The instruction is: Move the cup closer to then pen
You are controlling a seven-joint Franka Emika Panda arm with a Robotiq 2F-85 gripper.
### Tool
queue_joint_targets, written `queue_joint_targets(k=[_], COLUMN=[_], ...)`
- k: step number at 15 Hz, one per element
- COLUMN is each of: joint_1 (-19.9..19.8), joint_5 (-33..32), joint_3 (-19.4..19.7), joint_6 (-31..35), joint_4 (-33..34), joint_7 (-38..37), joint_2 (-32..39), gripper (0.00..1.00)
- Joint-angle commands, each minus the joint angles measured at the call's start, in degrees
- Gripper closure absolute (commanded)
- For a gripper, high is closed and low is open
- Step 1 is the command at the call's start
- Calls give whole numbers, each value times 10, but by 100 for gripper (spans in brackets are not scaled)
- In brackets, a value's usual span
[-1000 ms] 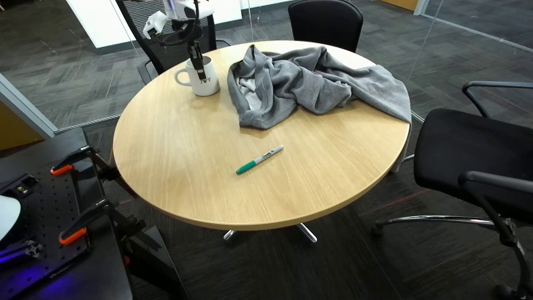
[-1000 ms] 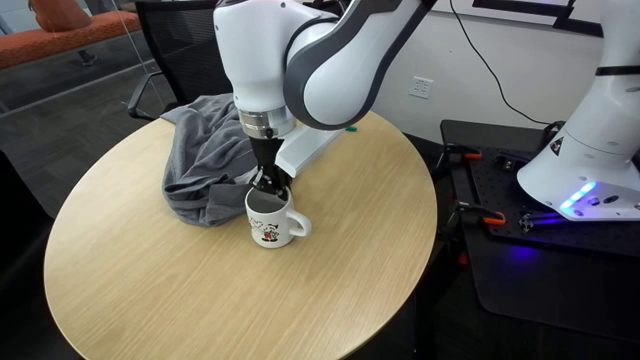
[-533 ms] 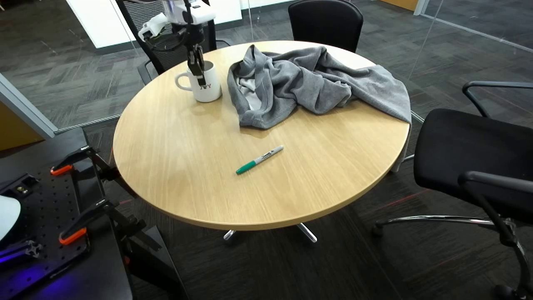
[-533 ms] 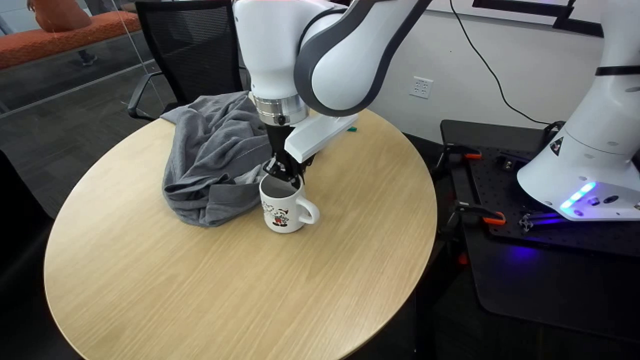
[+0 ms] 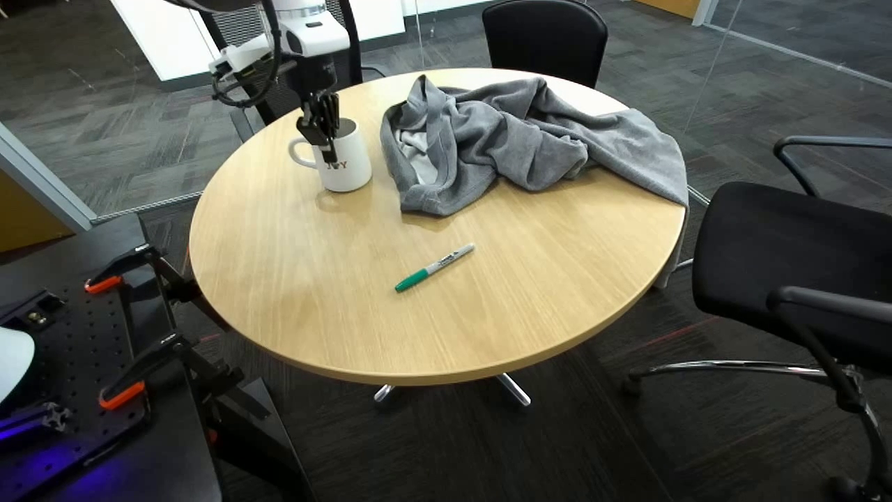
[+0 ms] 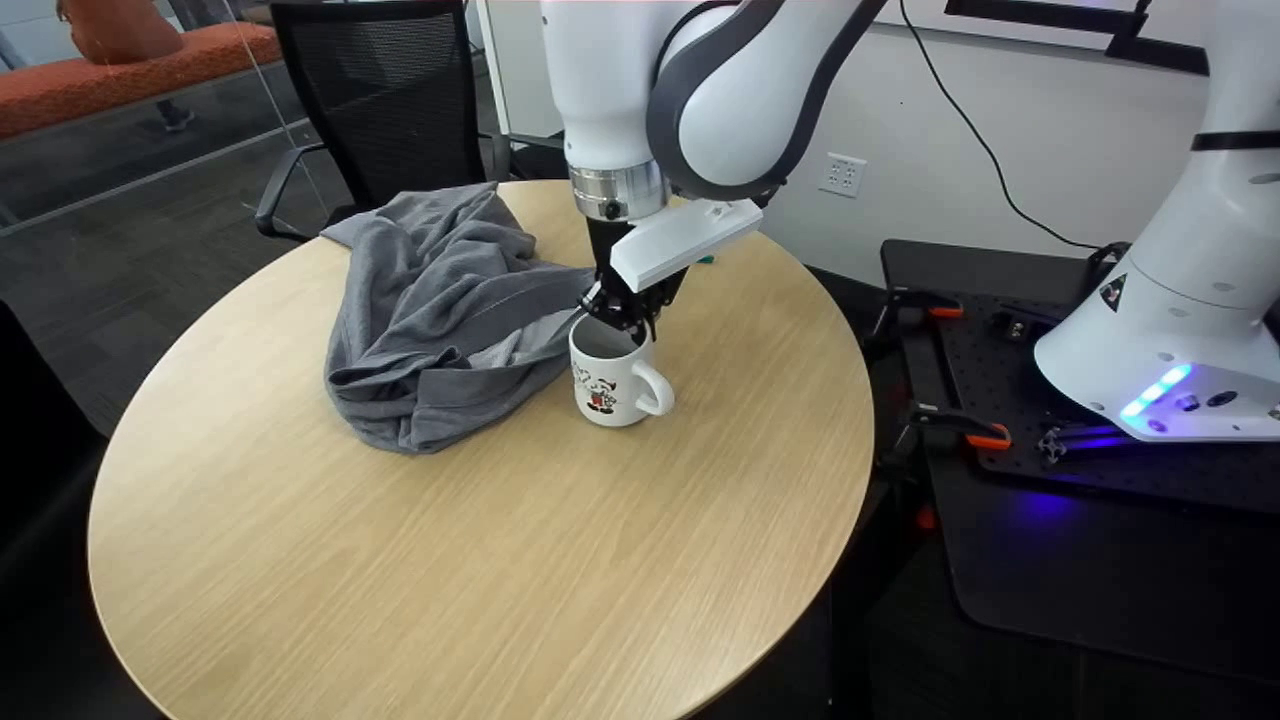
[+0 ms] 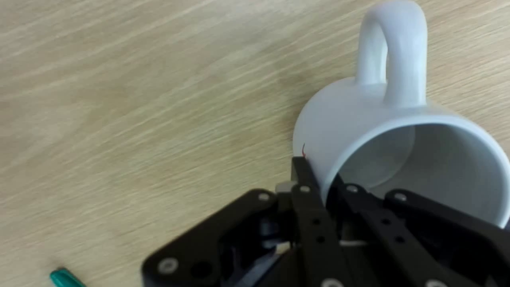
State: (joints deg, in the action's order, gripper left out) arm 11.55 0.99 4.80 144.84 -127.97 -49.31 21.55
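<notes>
The white cup [image 5: 352, 171] is near the far left part of the round table in an exterior view, handle to the left. It also shows in an exterior view [image 6: 606, 388] and the wrist view [image 7: 338, 115]. My gripper [image 7: 320, 177] is shut on the cup's wall, one finger inside and one outside; it also shows in both exterior views [image 5: 326, 143] [image 6: 642, 322]. The cup is upright; I cannot tell whether its base touches the table. The green pen [image 5: 435, 268] lies nearer the front; only its green end shows in an exterior view [image 6: 706, 259] and the wrist view [image 7: 67, 278].
A crumpled grey cloth [image 5: 502, 132] lies beside the cup and hangs over the table [image 5: 313, 328] edge. Chairs [image 5: 547, 38] stand around the table. A black stand [image 6: 1060, 570] with orange-tipped clamps [image 6: 990, 437] carries the robot base beside it.
My gripper and the held cup have moved across the table towards the pen: nearer in an exterior view, right and farther back in an exterior view. The pen and cloth have not moved.
</notes>
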Motion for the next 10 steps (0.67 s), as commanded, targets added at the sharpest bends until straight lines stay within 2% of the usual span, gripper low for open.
queue_joint_targets(k=[1, 10], joint_1=[-10, -44], joint_5=[-2, -16], joint_3=[13, 44], joint_6=[19, 50], joint_4=[-64, -131], joint_7=[-41, -115], joint_2=[-42, -78], gripper=[98, 98])
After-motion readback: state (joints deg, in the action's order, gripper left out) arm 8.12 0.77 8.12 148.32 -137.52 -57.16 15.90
